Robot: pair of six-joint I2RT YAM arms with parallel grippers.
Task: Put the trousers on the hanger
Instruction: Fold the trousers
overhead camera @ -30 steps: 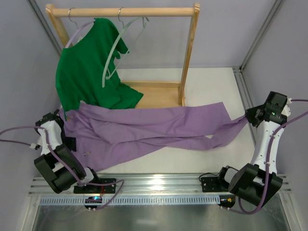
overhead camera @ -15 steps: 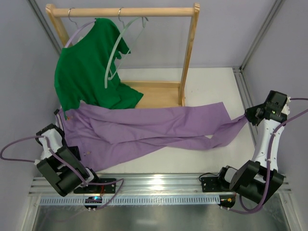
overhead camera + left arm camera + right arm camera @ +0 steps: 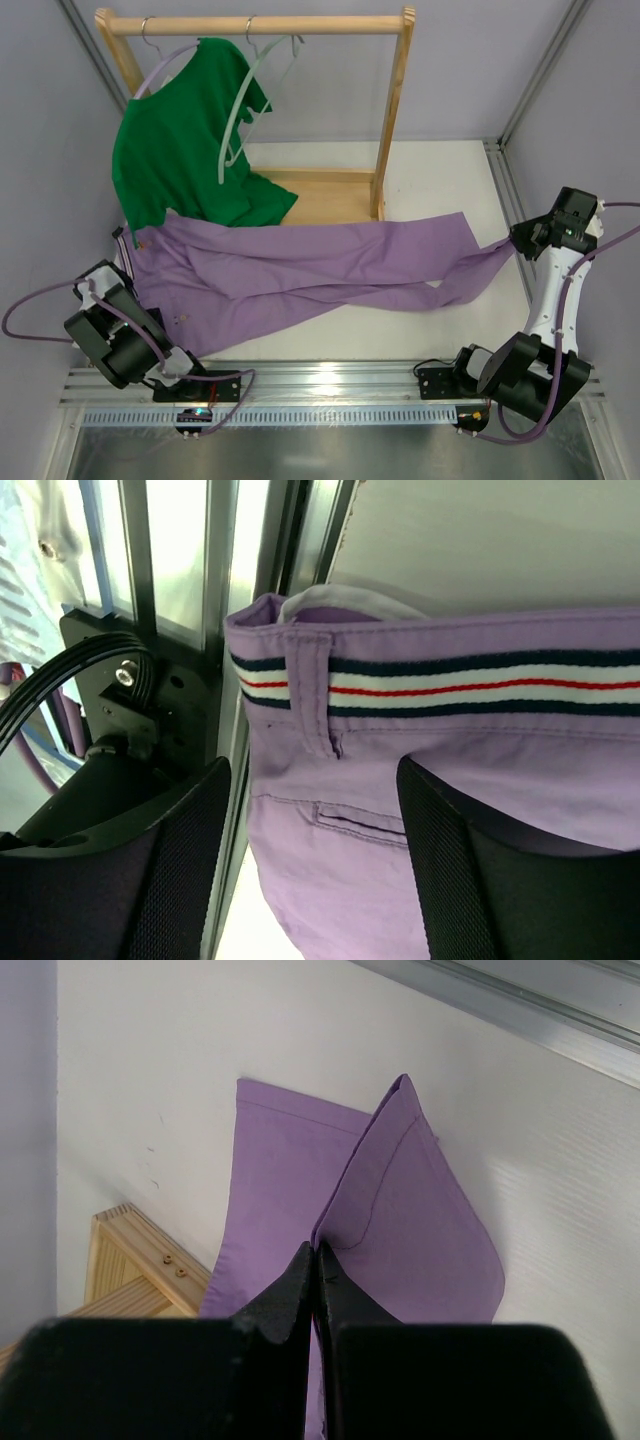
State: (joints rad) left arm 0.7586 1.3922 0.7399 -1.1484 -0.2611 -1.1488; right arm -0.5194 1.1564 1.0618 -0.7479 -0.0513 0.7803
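The lilac trousers (image 3: 300,270) lie flat across the table, waist at the left and leg ends at the right. My left gripper (image 3: 112,283) is open at the waist end. In the left wrist view its fingers (image 3: 190,830) stand wide apart over the striped waistband (image 3: 480,685) without pinching it. My right gripper (image 3: 520,240) is shut on the end of one trouser leg (image 3: 420,1230), its jaws pressed together on a fold. The pale grey-green hanger (image 3: 238,110) hangs bare on the wooden rail, above the far left of the table.
A wooden rack (image 3: 395,110) stands at the back, with a dark green T-shirt (image 3: 175,160) on a lavender hanger draping onto the waist end. An aluminium rail (image 3: 330,375) runs along the near edge, and grey walls close in both sides.
My left arm has come down lower at the waist. The pale hanger has swung slightly. The right gripper and the trousers have stayed put.
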